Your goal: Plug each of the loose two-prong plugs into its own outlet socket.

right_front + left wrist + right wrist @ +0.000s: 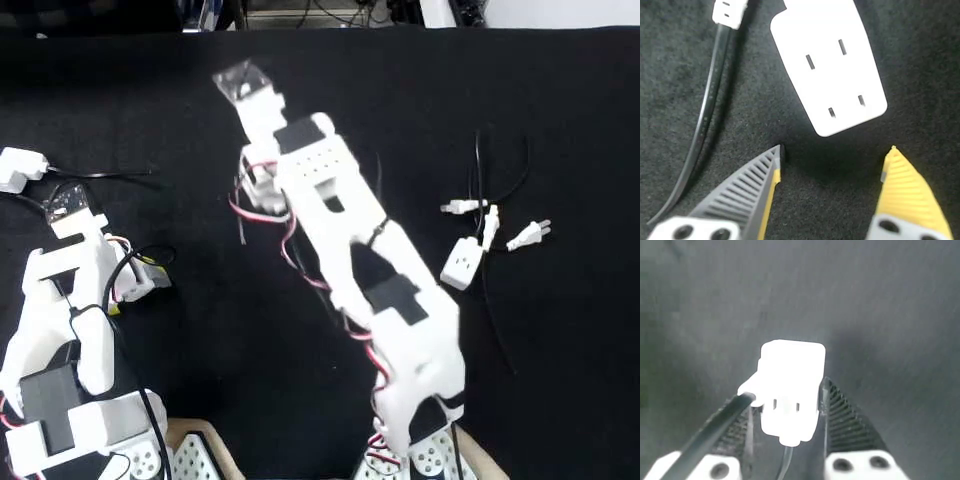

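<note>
Landmark: the socket cube (463, 262), on the right part of the counter (200, 350).

Far left of the cube lies a white cord end (18, 165), its black lead trailing toward the cube. Also far left of it, the left hand (835, 150) rests part open w/ nothing in it. Its fingertips are just short of a flat socket plate (832, 75) w/ two pairs of slots facing up. A black cord (710, 100) lies beside the plate, not touching.

Left of the cube and farther back, the right hand (243, 85) is closed on a white block (790, 385). It grips two opposite sides, two slots show on the face toward the wrist, and a black lead comes off beside one finger.

Near the cube on its far side is a white plug (462, 207). Just right of the cube is the two-prong plug (528, 235), prongs pointing away from it. Thin black leads loop round all three.

Handling (judged): plugs + blocks are prob. light, hard, smooth plastic, so they'll skid on the cloth when pushed. One hand should pin the socket while the other pushes. Grip a plug on the flat sides of its body, never the prongs, which look thin and bendable. The leads look stiff enough to tug light parts round.

Room: the right hand sits near the counter's far edge, w/ little slack behind it. There's plenty of bare cloth btwn the cube and the left hand. The right arm spans the ctr, so crossing paths is a risk, and the leads round the cube could snag a finger.
</note>
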`<state>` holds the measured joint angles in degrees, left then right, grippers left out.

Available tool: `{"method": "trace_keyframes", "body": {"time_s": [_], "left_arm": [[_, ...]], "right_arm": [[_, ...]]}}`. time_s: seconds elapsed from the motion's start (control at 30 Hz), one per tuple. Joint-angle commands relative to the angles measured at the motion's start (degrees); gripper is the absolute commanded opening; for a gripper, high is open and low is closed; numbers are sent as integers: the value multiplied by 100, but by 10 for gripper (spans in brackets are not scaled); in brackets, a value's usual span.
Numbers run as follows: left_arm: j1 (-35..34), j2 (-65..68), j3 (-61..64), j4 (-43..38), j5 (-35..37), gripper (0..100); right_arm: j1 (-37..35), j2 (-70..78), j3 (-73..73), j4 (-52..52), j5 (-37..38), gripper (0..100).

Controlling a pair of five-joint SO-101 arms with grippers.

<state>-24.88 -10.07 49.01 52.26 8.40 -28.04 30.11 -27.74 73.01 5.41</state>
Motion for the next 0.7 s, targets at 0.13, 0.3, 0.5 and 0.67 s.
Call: {"method": "trace_keyframes", "body": {"time_s": [0.13, 0.3, 0.5, 0.67], "left_arm": [[101, -202, -22, -88, 44, 318], [101, -202, -22, -88, 44, 318], [110, -202, -22, -88, 44, 318], [110, -202, -31, -97, 44, 318]], "right_arm": [[484, 1411, -2923, 79, 62, 42], [774, 2782, -4549, -290, 62, 42], [826, 4189, -6185, -756, 62, 44], [774, 4998, -6519, -1169, 62, 46]]}}
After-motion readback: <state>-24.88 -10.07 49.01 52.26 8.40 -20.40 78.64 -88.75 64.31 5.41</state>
